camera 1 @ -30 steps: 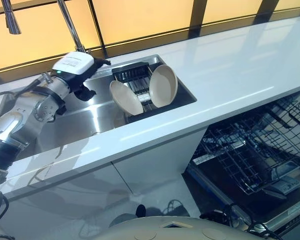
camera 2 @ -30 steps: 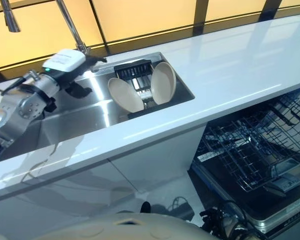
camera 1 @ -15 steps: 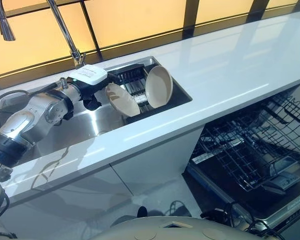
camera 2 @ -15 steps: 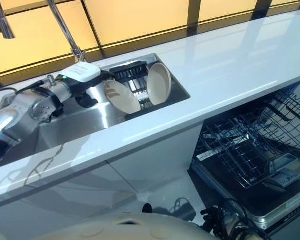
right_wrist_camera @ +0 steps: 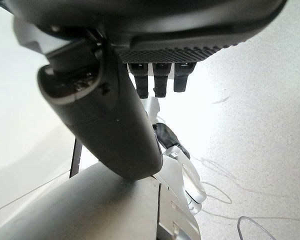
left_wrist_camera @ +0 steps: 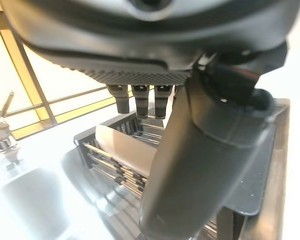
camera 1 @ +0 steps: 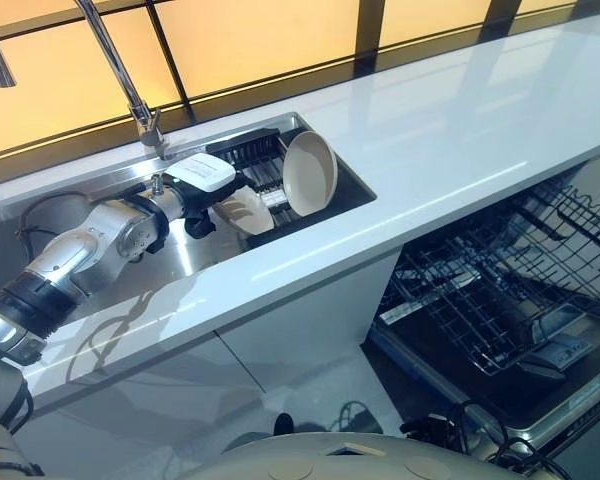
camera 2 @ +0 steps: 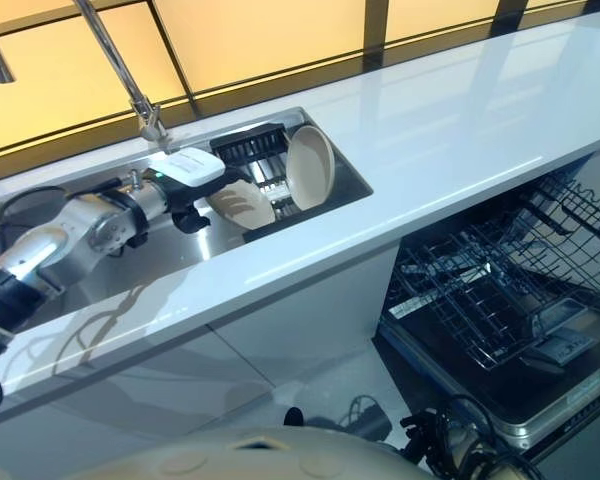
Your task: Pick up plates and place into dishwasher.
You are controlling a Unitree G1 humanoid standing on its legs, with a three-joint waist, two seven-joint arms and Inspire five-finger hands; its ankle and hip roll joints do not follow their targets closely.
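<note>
Steel sink (camera 1: 160, 265) in a white counter: left hand (camera 1: 206, 180), fingers relaxed, reaches the nearer plate (camera 1: 245, 212); next, a grasp.

Two plates, cream (camera 1: 311, 172) and cream (camera 1: 245, 212). Rack (camera 1: 257, 162) beneath them: black. Sink (camera 1: 100, 215): brushed silver steel. Countertop (camera 1: 460, 130): plain white. Dishwasher rack (camera 1: 500, 300): dark wire grid. Left hand (camera 1: 205, 190): black, white-topped.
</note>
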